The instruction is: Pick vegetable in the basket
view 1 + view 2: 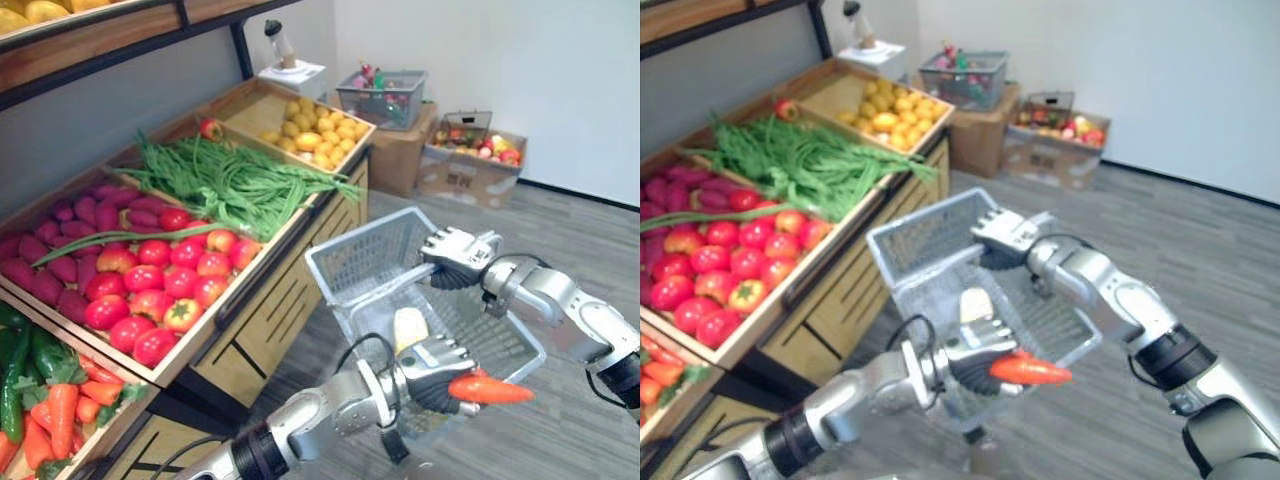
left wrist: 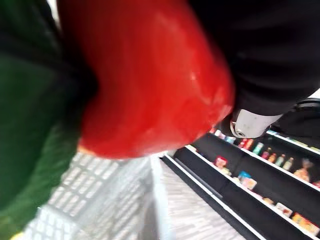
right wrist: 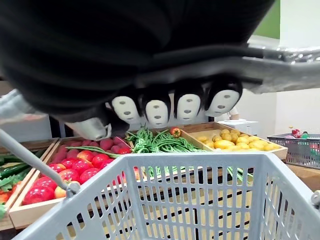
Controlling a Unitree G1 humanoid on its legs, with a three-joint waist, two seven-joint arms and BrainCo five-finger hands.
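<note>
My left hand point(image 1: 432, 368) is shut on an orange-red carrot point(image 1: 490, 390), whose tip sticks out over the near rim of the grey plastic basket point(image 1: 365, 243). In the left wrist view the carrot point(image 2: 150, 80) looms very close, green at one end, with the basket's mesh point(image 2: 100, 200) below it. My right hand point(image 1: 458, 258) holds the basket up beside the stand, its fingers point(image 3: 172, 107) curled round the metal handle point(image 3: 280, 75). A pale yellow vegetable point(image 1: 410, 326) lies inside the basket.
To the left a wooden produce stand point(image 1: 270, 290) holds tomatoes point(image 1: 160, 280), green beans point(image 1: 230, 180), yellow fruit point(image 1: 318, 130), purple roots point(image 1: 70, 225) and carrots point(image 1: 60, 415). Cardboard boxes point(image 1: 465, 165) and another basket point(image 1: 385, 98) stand by the far wall.
</note>
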